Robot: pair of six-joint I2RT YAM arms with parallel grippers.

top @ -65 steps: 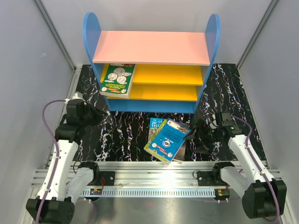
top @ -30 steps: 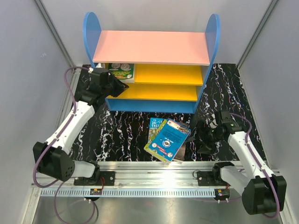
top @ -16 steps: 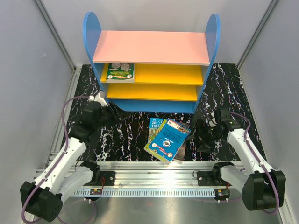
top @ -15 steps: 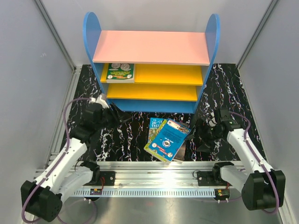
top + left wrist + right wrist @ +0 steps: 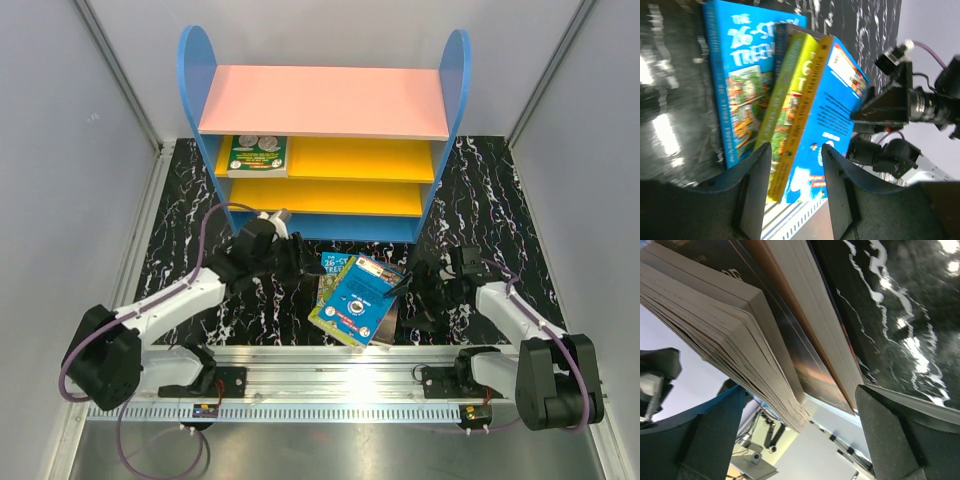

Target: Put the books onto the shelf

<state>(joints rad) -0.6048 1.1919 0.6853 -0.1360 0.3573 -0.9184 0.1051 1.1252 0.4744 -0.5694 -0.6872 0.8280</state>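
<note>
1. The small bookcase with blue round-topped sides and a pink top (image 5: 196,90) is standing at the upper middle of the overhead view, on the black, white-veined table (image 5: 190,200).
2. The green paperback with white coins (image 5: 257,155) is lying flat at the left end of the upper yellow board (image 5: 360,160).
3. The other paperbacks are lying in a skewed pile at lower centre, in front of the bookcase. The blue "26-Storey Treehouse" book (image 5: 740,85) is peeking out at the pile's upper left. A blue-faced book with an orange-brown spine (image 5: 362,295) is resting on top, and a dark-covered book (image 5: 790,350) is showing at the right.
4. The left gripper (image 5: 303,262) is pointing at the pile's upper left corner, jaws partly apart and holding nothing.
5. The right gripper (image 5: 408,290) is sitting at the pile's right edge, jaws spread wide, with the page edges facing the gap.
</note>
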